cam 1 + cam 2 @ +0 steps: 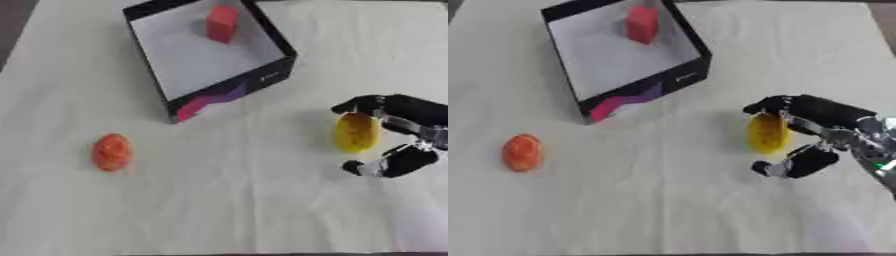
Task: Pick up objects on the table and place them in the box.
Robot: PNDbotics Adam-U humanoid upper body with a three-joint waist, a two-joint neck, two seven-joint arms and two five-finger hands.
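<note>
Done: one red block (pixel 222 23) already stands inside the box (pixel 278 42), near its far wall.
In hand: nothing yet; the right hand (pixel 820 131) is open, with its fingers (pixel 767 105) and thumb spread around a yellow object (pixel 356 132) but not yet closed on it.
Left to do: by my reading, grip the yellow object and carry it to the box, then fetch the orange-red object (pixel 112 152), which lies untouched well to the left of the hand and in front of the box.
Left hand: shows in neither view.
Yellow object: oval, a little speckled, standing on end between fingers and thumb, to the right of the box and near it.
Orange-red object: egg-shaped, mottled, lying alone on the pale cloth of the counter.
Box: black outside with a pink and purple pattern on the near wall, white inside, open top, set askew to the counter's edge.
</note>
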